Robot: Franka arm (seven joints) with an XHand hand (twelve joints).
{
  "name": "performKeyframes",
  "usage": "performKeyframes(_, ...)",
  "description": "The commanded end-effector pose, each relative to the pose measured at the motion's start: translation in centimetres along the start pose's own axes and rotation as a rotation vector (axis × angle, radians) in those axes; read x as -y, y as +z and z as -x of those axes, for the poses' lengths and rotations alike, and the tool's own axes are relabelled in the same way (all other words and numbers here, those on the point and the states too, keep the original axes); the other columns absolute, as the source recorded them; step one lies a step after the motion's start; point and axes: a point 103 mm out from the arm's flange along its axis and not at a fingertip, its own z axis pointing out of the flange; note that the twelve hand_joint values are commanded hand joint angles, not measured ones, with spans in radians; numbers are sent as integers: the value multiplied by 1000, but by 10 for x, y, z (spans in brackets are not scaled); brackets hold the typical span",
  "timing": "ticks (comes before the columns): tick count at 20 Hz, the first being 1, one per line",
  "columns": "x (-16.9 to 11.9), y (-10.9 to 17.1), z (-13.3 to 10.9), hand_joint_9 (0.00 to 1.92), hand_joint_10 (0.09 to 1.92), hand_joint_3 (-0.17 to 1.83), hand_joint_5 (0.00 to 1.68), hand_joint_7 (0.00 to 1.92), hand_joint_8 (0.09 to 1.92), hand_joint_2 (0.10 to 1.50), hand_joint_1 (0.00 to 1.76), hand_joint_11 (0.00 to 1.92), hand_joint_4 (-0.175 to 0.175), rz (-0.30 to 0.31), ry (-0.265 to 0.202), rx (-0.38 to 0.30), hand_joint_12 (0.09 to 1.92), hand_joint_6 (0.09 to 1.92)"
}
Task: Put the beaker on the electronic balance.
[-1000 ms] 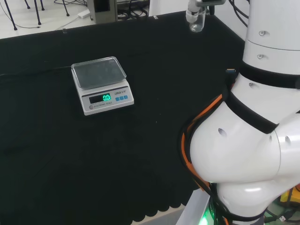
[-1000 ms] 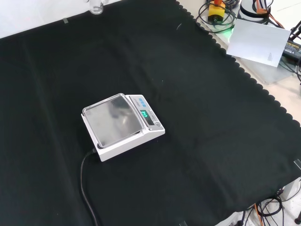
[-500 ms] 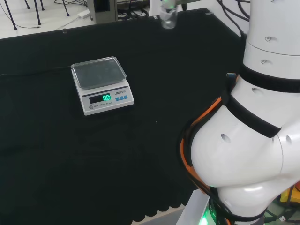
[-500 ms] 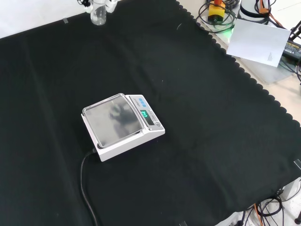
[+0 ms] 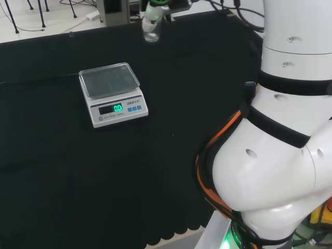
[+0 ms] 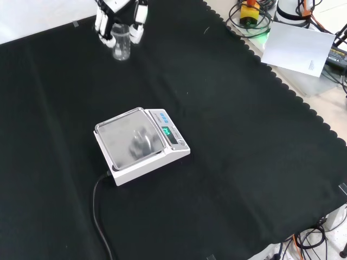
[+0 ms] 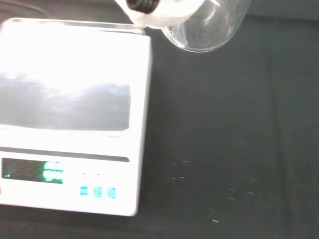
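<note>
In the front view the hand (image 6: 120, 16) reaches in from the top left, its white fingers (image 6: 139, 21) curled down either side of a small clear beaker (image 6: 121, 45), which hangs upright above the black cloth of the tabletop (image 6: 244, 135), well apart from the electronic balance (image 6: 142, 145). The balance sits lower and a little to the right in that view, its shiny pan bare, its green display lit, and a black cable (image 6: 97, 216) trailing from its near left corner toward the bottom edge. The head view turns this about: there the balance (image 5: 113, 94) lies to the left, and the beaker (image 5: 151, 30) hangs up and to its right, near the cloth's far edge, with little of the hand (image 5: 155, 6) showing above it, while the arm's white links (image 5: 280, 135) rise on the right. The wrist view brings the balance (image 7: 75, 114) close, with the beaker's (image 7: 207, 27) round clear base beside it over bare cloth.
</note>
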Motion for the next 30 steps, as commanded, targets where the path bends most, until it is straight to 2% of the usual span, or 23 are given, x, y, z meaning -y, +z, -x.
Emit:
performKeyframes(1,-20,6,-56,1153,1065,-175,1043,949,926,1099,1518,1197,-175,-6,-107,-1,739,859)
performKeyframes(12,-40,16,-124,1163,1053,-175,1046,954,918,1097,1518,1192,-175,-50,-235,47,744,854)
performKeyframes(18,-57,32,-145,1168,1046,-175,1047,957,914,1096,1519,1189,-175,-88,-281,48,748,851)
performKeyframes(24,-78,57,-139,1177,1031,-175,1050,963,906,1095,1519,1182,-175,-162,-266,44,763,844)
performKeyframes(30,-89,68,-124,1180,1023,-175,1053,966,903,1094,1519,1180,-175,-183,-233,19,768,840)
